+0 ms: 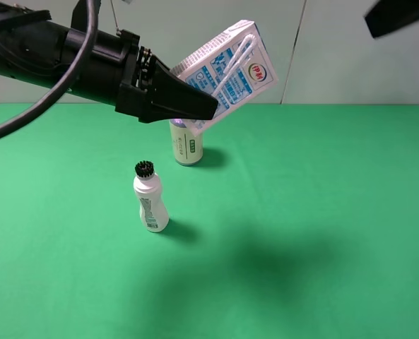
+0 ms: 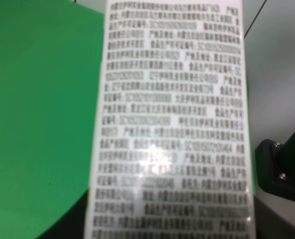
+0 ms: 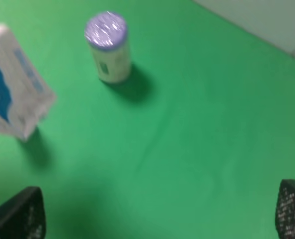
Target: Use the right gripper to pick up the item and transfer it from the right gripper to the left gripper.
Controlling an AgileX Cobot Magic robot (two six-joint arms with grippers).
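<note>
The white milk carton with blue print [image 1: 230,67] hangs tilted in the air above the green table, clamped at its lower end by my left gripper [image 1: 208,109]. In the left wrist view its printed side [image 2: 172,124] fills the middle, very close. In the right wrist view the carton [image 3: 13,99] is at the far left, off the table. My right gripper [image 3: 154,216] is open and empty, its two fingertips [image 3: 18,216] wide apart over bare cloth, apart from the carton. Only a black part of the right arm [image 1: 400,18] shows in the exterior view's upper right corner.
A cream cylinder with a purple top [image 1: 186,145] stands under the carton; it also shows in the right wrist view [image 3: 107,47]. A white bottle with a black brush cap [image 1: 150,198] stands left of centre. The green cloth [image 1: 322,233] ends at a pale wall behind.
</note>
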